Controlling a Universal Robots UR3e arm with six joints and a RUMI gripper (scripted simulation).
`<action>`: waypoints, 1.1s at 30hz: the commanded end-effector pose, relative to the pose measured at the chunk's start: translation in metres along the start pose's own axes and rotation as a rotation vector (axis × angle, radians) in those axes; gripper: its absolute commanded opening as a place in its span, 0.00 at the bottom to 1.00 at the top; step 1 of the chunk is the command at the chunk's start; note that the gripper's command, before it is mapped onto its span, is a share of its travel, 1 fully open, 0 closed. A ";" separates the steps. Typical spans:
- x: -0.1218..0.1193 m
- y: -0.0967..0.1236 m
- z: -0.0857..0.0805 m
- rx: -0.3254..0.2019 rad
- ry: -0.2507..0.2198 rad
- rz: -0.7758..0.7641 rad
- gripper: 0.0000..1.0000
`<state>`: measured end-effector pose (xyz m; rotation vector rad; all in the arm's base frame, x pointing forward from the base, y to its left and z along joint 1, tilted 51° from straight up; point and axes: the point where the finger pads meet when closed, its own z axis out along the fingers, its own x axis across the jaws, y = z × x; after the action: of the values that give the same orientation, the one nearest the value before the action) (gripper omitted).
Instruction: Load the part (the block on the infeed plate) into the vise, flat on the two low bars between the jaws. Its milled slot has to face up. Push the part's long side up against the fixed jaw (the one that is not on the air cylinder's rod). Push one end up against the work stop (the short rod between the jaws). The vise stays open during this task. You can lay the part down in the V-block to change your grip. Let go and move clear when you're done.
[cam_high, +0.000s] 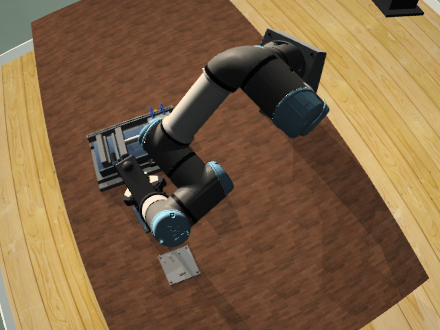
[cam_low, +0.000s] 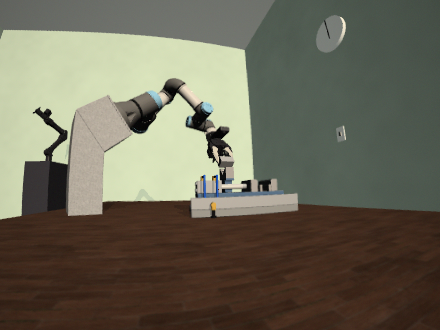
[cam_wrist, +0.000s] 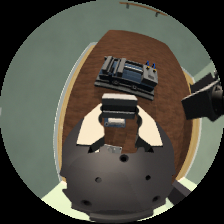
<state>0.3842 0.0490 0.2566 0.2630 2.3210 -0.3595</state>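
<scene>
My gripper (cam_low: 223, 155) (cam_wrist: 118, 105) is shut on the part, a grey block (cam_wrist: 119, 98) held crosswise between the two cream fingers. A dark lengthwise band shows on it; whether this is the slot is unclear. In the top view the arm hides the part. The gripper hangs above the table, close beside the vise (cam_high: 112, 185) (cam_low: 245, 205) (cam_wrist: 125, 90), on its V-block side. The vise is open. Its fixed jaw (cam_high: 102, 150) stands apart from the rod jaw (cam_high: 121, 143). The work stop and low bars cannot be made out clearly.
The V-block (cam_high: 140, 219) (cam_wrist: 115, 122) stands beside the vise, partly hidden by the arm or part. The infeed plate (cam_high: 178, 267) holds no block. Blue fittings (cam_high: 162, 109) (cam_low: 203, 186) stand up at the vise's cylinder end.
</scene>
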 end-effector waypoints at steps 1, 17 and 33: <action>-0.001 -0.001 -0.001 -0.025 -0.003 0.001 0.00; -0.001 -0.001 -0.001 -0.113 -0.003 0.001 0.00; -0.001 -0.002 0.000 -0.208 -0.003 0.000 0.00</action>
<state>0.3838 0.0478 0.2568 0.1739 2.3347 -0.1462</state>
